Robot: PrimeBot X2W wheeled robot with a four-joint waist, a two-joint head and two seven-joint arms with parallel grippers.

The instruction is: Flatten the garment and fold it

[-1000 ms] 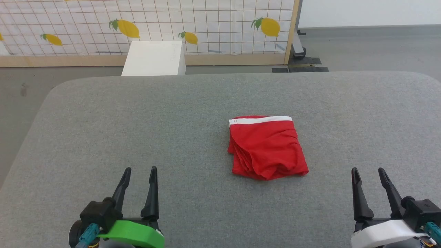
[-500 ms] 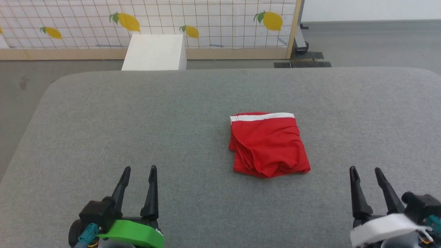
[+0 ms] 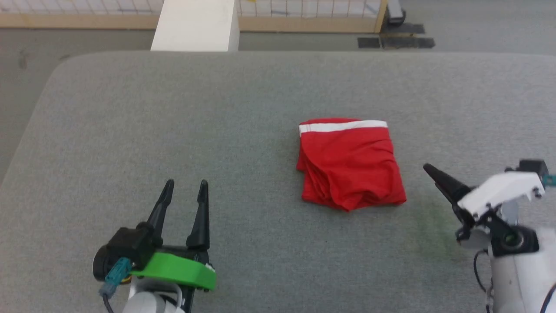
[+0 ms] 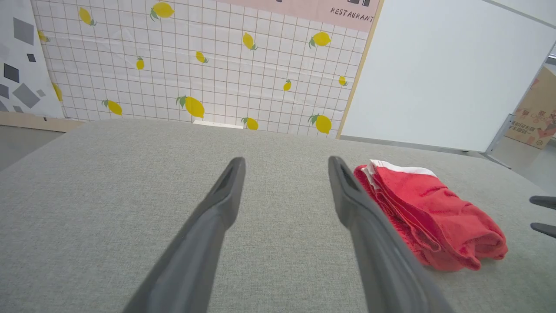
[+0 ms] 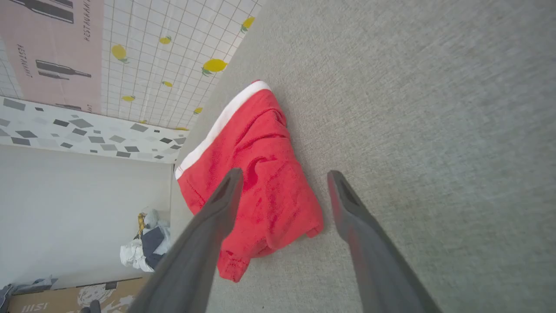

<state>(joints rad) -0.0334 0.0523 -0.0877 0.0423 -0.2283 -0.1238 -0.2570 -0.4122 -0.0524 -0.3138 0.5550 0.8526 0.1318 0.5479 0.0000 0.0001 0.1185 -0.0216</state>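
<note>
The garment point(image 3: 349, 163) is a red bundle lying in layers right of the table's middle, with a white band along its far edge. It also shows in the left wrist view point(image 4: 425, 213) and the right wrist view point(image 5: 256, 174). My left gripper point(image 3: 186, 182) stands open at the near left, well away from the cloth, its fingers point(image 4: 226, 204) empty. My right gripper point(image 3: 430, 169) is rolled on its side and points left at the garment's near right corner, a short gap off. It is open point(image 5: 284, 174) and holds nothing.
The grey padded table point(image 3: 130, 108) has bare room to the left and in front of the cloth. Past its far edge stand a white box point(image 3: 195, 26) and a lemon-print partition point(image 4: 195, 65).
The head camera has tilted down. My right gripper has lowered, rolled onto its side and swung in toward the garment's right side. The left gripper and the garment have stayed put.
</note>
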